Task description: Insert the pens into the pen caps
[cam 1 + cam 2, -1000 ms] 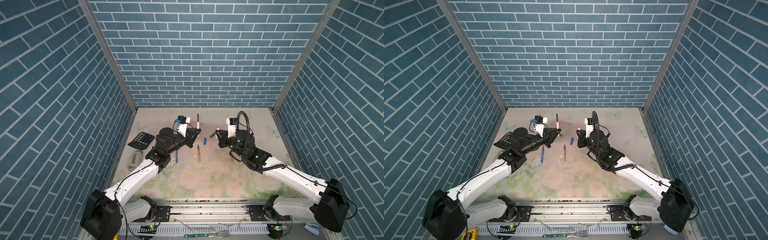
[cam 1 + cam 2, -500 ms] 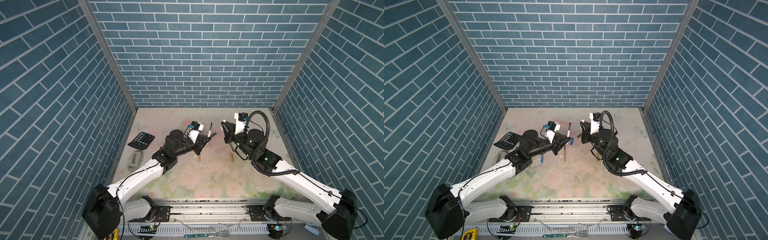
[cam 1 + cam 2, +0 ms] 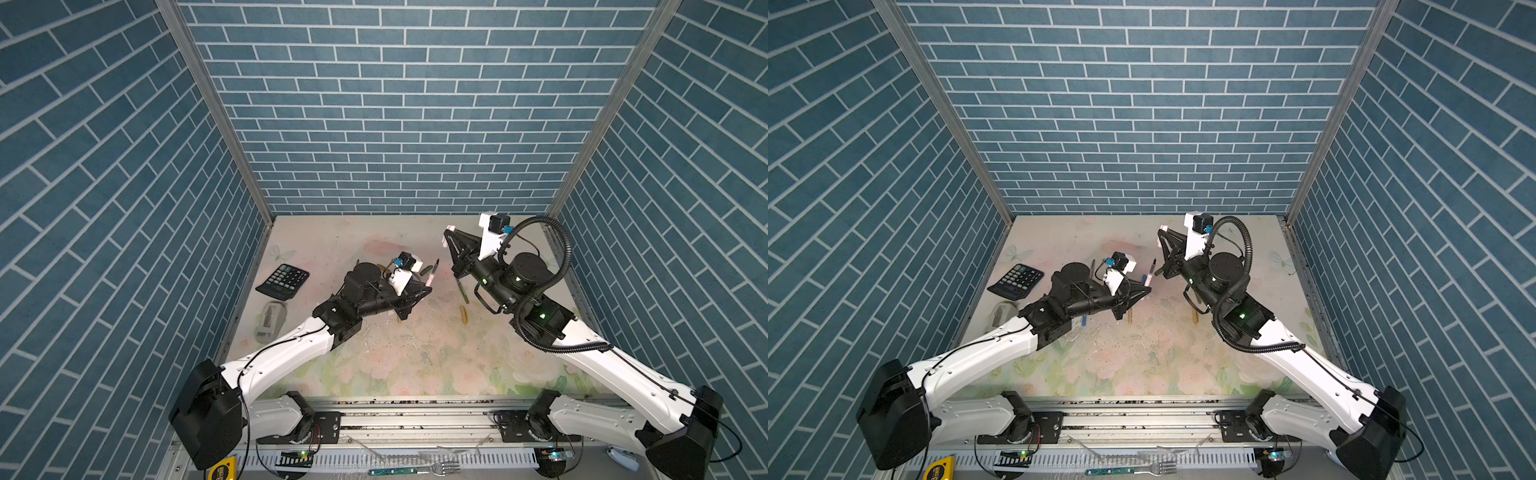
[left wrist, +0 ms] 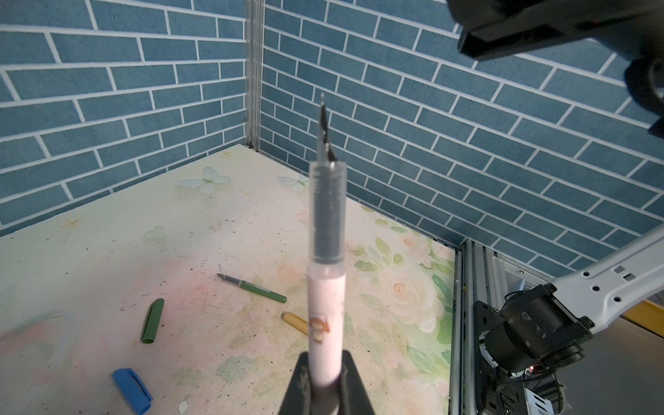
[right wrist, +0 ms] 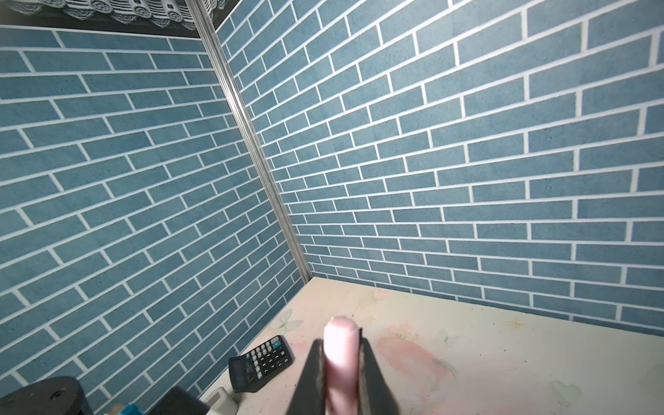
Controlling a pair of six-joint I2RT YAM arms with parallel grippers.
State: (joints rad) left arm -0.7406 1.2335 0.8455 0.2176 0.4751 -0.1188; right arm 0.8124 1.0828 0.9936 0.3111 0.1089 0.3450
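A pale pink pen [image 4: 326,309] stands up out of my left gripper [image 4: 325,363], which is shut on its barrel, dark tip uppermost. In both top views this pen [image 3: 433,273] [image 3: 1151,272] hangs over the middle of the table. My right gripper [image 5: 339,345] is shut on a pale pink pen cap [image 5: 340,354]. It is raised [image 3: 449,235] a little behind and to the right of the pen tip, apart from it. On the table lie a green pen [image 4: 257,289], a green cap [image 4: 152,321], a blue cap [image 4: 132,384] and a gold cap [image 4: 295,322].
A black calculator [image 3: 284,280] and a grey block [image 3: 270,320] sit at the table's left side. A blue pen [image 3: 1084,319] and a gold pen [image 3: 1129,316] lie under the left arm. Brick walls close in three sides. A fork [image 3: 415,470] lies on the front rail.
My left gripper has carried the pink pen to the right, towards the middle. My right gripper has risen with the pink cap.
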